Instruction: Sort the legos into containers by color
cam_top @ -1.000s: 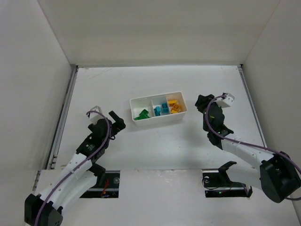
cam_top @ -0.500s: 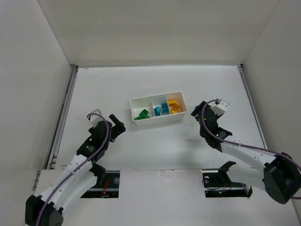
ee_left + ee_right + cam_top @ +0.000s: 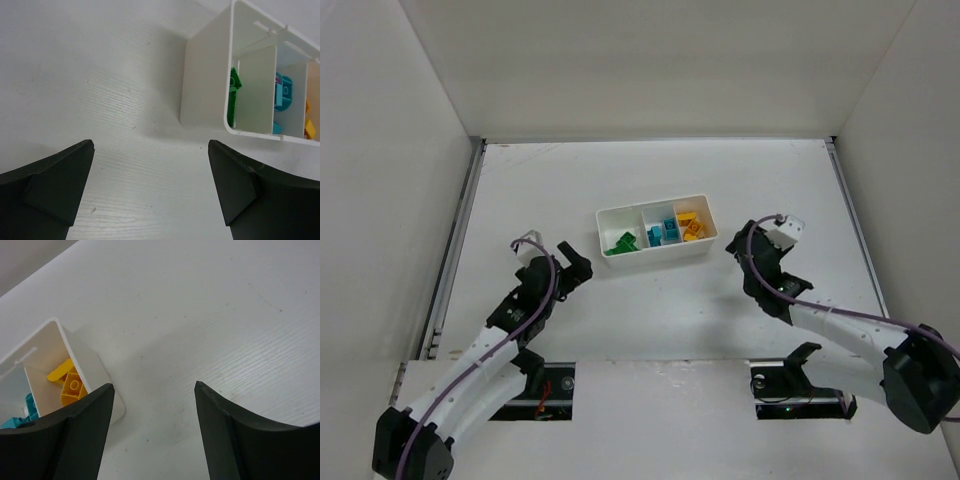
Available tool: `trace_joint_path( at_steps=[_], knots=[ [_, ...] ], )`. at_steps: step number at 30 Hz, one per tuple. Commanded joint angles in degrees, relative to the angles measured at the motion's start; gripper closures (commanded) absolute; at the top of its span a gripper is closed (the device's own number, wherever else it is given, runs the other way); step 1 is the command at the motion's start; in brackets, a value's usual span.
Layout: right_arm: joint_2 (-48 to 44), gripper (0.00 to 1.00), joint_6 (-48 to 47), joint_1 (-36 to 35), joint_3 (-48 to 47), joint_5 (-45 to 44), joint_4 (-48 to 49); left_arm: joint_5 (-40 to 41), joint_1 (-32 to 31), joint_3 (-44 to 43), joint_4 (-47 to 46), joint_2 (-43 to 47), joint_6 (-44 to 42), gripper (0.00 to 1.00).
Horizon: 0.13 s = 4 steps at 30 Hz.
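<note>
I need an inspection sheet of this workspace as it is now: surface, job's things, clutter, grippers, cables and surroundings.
Surface: white table, no bricks seen outside the tray.
Job's things: white tray; green bricks in the left compartment, blue bricks in the middle, yellow bricks in the right.
Clutter: nothing seen.
Grippers: left gripper open, empty; right gripper open, empty.
Cables: purple cables along both arms.
Surroundings: white walls on three sides.

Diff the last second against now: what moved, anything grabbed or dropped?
Right end effector pulled back from the right end of the tray toward the near edge. Left end effector crept slightly right and nearer the bases. Both are open and empty; nothing grabbed or released. The tray and the sorted legos inside are unchanged.
</note>
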<state>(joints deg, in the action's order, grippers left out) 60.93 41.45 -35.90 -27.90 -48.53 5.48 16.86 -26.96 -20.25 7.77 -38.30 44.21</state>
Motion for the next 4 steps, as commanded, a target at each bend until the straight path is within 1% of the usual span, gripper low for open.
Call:
trace_joint_path(
  at_steps=[1,4],
  knots=[
    [2.3,0.29,0.4,-1.4,-0.7,-1.0,2.0,0.5,0.2,-1.0,-4.0,0.9,-0.8,0.0],
    [5.2,0.29,1.4,-1.5,-0.9,-0.3,1.6,2.1,2.3,-4.4,0.1,-2.0,-1.0,0.0]
  ],
)
